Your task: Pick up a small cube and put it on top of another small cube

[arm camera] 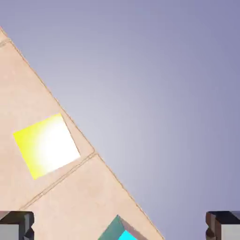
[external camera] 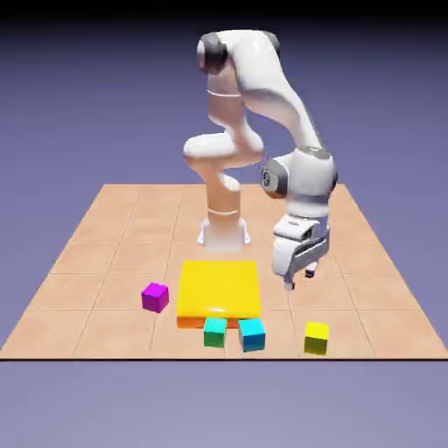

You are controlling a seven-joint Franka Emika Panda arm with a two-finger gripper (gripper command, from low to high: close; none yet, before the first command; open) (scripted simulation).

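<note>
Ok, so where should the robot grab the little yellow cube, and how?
Best from straight above, I think: the top of the yellow cube faces up and nothing sits on it. The gripper could turn to match, then pinch two opposite upright sides, because they're flat and it looks narrower than the open fingers.

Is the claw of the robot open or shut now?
Open: the claw has its two finger tips standing wide apart in the hand view, with nothing held between them.
</note>
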